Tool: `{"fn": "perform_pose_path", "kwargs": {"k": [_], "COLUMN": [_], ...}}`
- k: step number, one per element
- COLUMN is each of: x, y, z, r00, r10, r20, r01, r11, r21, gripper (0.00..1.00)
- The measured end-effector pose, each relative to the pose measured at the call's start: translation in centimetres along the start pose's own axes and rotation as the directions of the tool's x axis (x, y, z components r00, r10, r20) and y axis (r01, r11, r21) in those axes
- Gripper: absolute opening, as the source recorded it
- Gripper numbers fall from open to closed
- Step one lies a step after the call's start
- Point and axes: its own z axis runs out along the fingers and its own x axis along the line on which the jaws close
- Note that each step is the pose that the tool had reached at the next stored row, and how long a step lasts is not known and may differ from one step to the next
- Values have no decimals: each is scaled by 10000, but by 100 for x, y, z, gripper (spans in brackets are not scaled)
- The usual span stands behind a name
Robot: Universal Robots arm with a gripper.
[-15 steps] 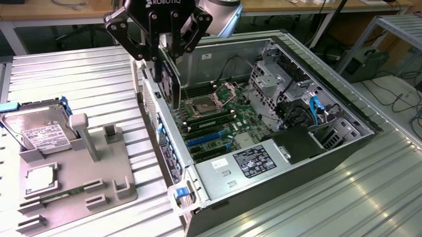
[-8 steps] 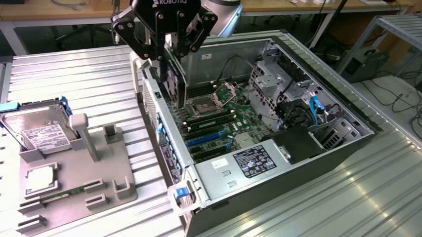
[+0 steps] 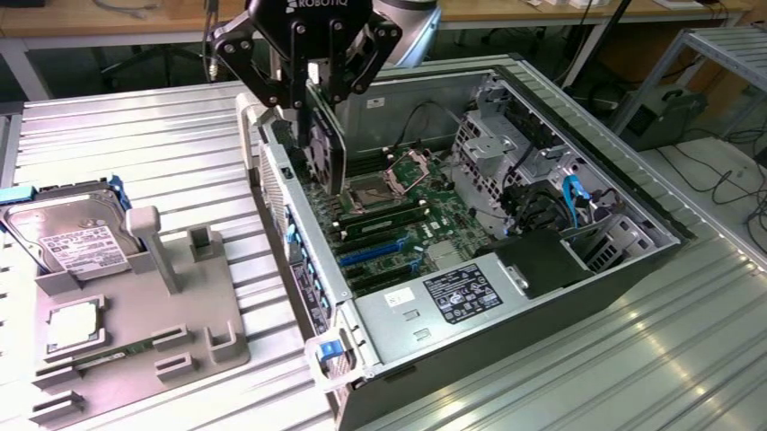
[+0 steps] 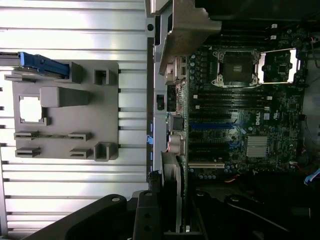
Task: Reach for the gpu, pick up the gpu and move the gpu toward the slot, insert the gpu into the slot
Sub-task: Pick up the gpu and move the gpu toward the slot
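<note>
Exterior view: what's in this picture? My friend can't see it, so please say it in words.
The gripper holds the gpu upright over the open computer case, above the green motherboard and its blue slot. On the exterior view's left, a hard drive rests on a grey tray on the metal table.

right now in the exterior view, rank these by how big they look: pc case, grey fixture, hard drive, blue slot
1. pc case
2. grey fixture
3. hard drive
4. blue slot, clearly the smallest
</note>
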Motion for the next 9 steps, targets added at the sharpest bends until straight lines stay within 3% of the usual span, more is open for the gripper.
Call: {"fn": "perform_pose_path", "kwargs": {"k": [9], "x": [-90], "y": [-1], "z": [3], "r00": [10000], "r10": [0], "r20": [0], "r01": [0], "r11": [10000], "r21": [0], "gripper": [28]}}
